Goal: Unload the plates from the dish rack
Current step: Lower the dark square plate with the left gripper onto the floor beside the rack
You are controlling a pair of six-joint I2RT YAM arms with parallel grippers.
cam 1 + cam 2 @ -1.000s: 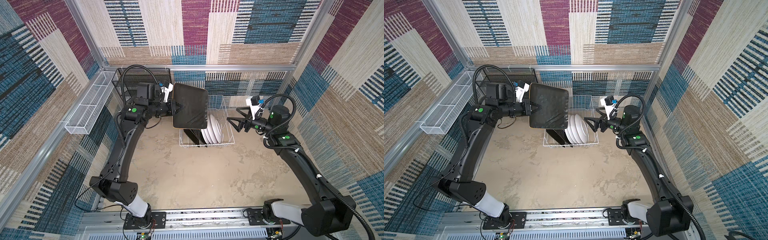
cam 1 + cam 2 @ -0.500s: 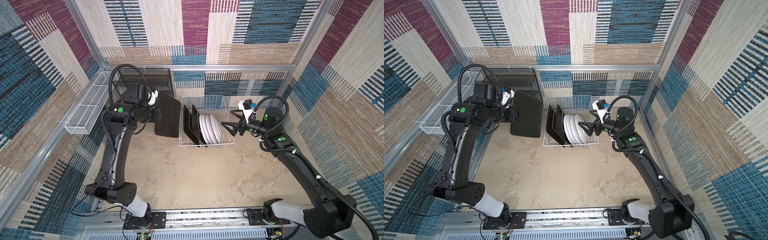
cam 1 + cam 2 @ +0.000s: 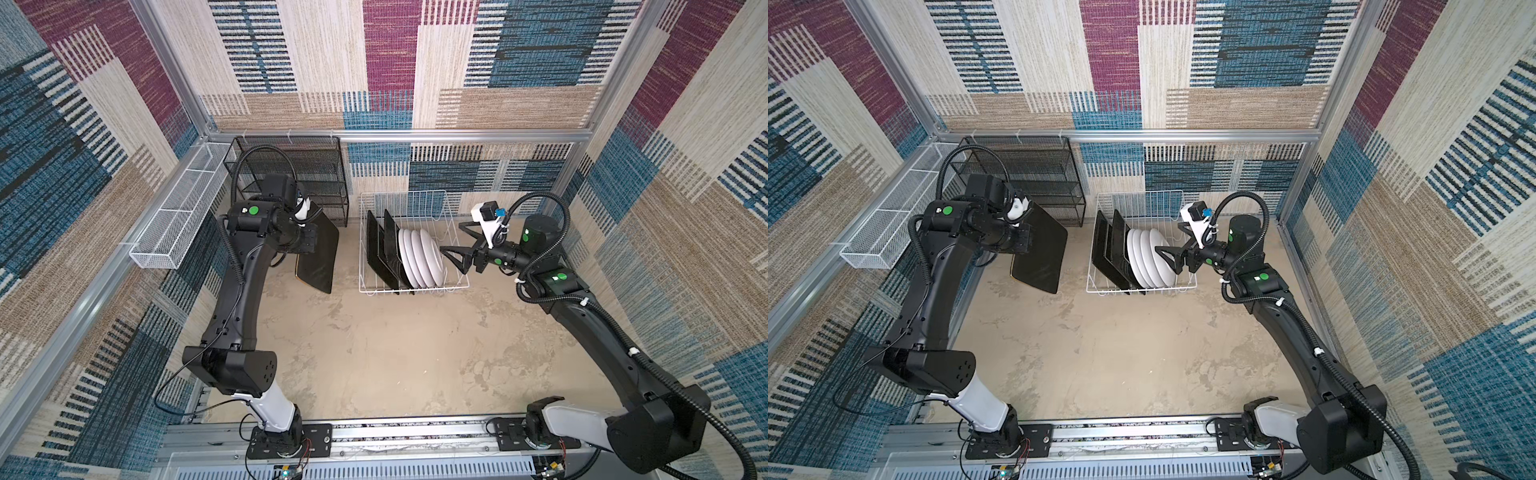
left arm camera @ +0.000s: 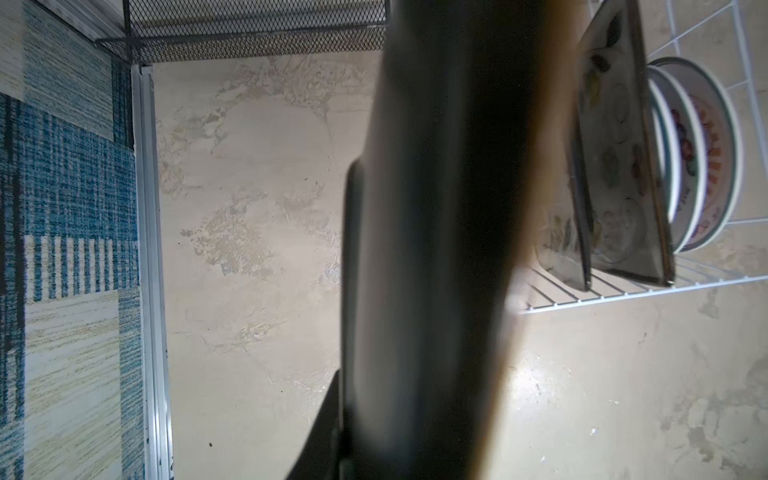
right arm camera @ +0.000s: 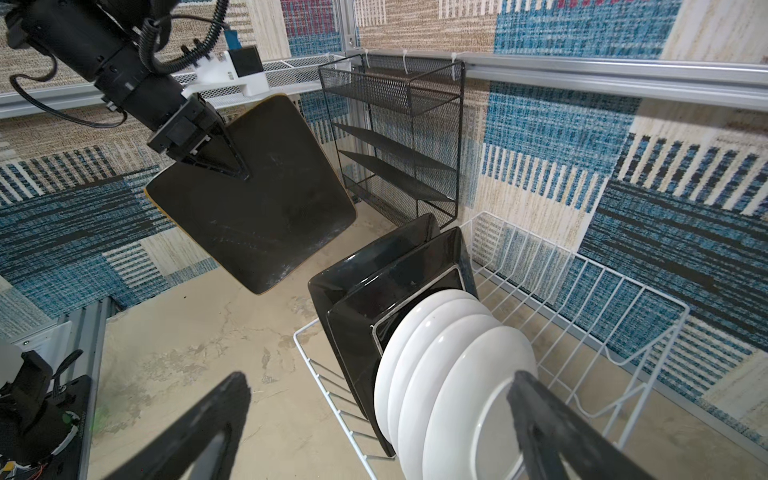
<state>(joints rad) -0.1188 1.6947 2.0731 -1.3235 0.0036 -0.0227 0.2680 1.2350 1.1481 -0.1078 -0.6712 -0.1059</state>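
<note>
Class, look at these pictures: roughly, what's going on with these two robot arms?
They are unloading a dish rack. The left gripper is shut on one square plate, holding it in the air left of the rack, clear of it. Two square plates and four round white plates stand in the rack. The right gripper is open at the rack's right side, right by the nearest round plate.
</note>
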